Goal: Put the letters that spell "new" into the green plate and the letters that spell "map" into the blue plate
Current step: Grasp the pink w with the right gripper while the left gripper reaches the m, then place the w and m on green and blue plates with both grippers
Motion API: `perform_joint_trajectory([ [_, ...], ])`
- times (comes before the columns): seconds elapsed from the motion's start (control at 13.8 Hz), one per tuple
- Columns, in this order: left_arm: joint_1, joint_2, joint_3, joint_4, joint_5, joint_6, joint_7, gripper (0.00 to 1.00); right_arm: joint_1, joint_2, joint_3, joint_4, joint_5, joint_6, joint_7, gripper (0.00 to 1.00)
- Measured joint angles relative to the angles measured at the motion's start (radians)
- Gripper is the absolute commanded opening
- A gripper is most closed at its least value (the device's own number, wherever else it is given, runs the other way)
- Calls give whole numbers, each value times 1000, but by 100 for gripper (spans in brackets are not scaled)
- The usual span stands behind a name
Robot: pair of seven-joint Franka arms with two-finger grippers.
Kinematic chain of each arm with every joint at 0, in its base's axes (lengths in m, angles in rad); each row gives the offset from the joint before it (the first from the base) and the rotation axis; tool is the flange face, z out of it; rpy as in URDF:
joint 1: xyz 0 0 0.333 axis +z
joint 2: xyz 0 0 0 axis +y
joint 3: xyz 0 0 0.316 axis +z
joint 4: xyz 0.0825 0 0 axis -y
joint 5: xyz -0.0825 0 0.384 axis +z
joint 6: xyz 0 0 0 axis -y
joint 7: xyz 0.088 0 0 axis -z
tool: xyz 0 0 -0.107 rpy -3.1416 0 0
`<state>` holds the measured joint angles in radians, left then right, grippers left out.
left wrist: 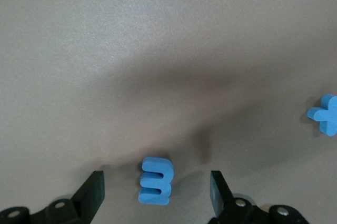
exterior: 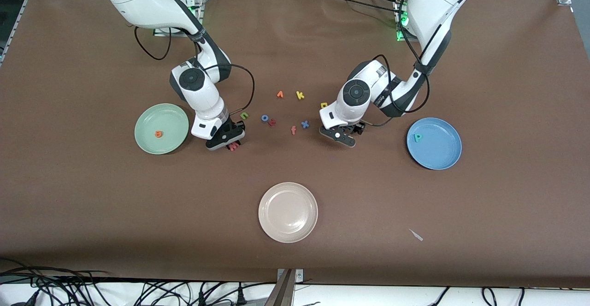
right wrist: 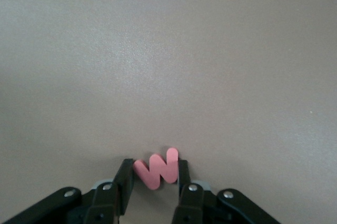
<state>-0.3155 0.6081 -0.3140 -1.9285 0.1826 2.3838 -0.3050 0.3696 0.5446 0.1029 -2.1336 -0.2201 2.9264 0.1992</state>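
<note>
Right gripper (right wrist: 156,174) clamps pinkish-red foam w (right wrist: 157,168) beside pale mint-green round plate (exterior: 146,141); left gripper (left wrist: 156,188), open, straddles light blue foam m (left wrist: 156,180).

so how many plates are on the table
3: the green plate toward the right arm's end, the blue plate toward the left arm's end, and a cream-white plate between them, nearest the front camera.

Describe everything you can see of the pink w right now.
The pink w is a small, thick foam letter, pinkish-red with rounded tips. It sits on the brown table, beside the green plate toward the table's middle, pinched edge to edge between the right tool's two black fingers. It looks undamaged.
</note>
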Motion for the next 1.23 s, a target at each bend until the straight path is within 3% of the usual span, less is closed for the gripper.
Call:
perform_joint_trajectory([
  [0.29,-7,10,0,-1,0,0,-3,61,0,-12,-6,3,0,-23,-15,20],
  [0.79,-7,7,5,2,1,-1,-5,38,-6,-166,-101,14,0,-347,-143,21],
  [1.01,-5,5,7,3,1,-1,-6,21,-7,-223,-187,-17,0,-440,-231,22],
  [1.16,-3,2,10,4,1,-2,-8,16,-11,-244,-267,-62,0,-441,-300,24],
  [1.23,2,3,11,5,1,-2,-8,14,-15,-249,-299,-85,1,-437,-320,29],
])
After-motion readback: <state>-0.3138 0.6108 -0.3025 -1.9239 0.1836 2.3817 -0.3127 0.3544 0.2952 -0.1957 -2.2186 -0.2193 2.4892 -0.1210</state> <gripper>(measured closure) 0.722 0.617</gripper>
